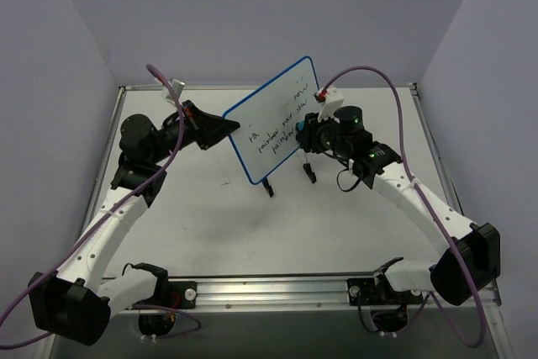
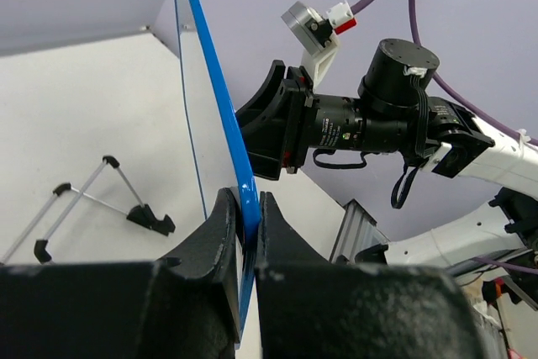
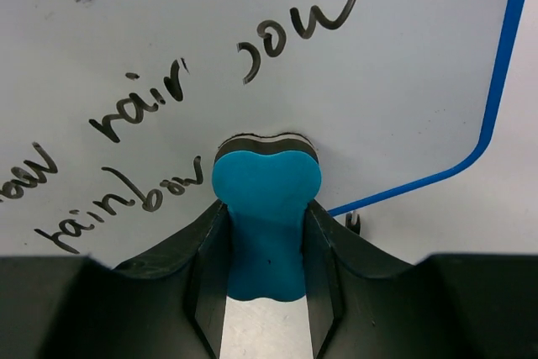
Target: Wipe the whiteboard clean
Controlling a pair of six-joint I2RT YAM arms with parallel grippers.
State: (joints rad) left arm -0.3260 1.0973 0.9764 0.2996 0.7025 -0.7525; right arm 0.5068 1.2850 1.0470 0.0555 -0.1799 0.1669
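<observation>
The whiteboard [image 1: 273, 119] is held up off the table, tilted, with black handwriting on its face [image 3: 252, 48]. My left gripper [image 1: 225, 128] is shut on the board's left blue rim [image 2: 245, 199], pinching it between both fingers. My right gripper [image 3: 265, 233] is shut on a small blue eraser [image 3: 266, 199], whose dark felt end presses against the board just right of the word "rainbow". From above, the right gripper [image 1: 304, 130] meets the board's right side. A separate stand's black feet [image 1: 269, 189] rest on the table below it.
A metal rail [image 1: 277, 290] runs along the table's near edge, between the arm bases. Purple cables [image 1: 395, 90] arc over both arms. Lavender walls close in the table on three sides. The right arm's wrist camera [image 2: 324, 23] shows beside the board.
</observation>
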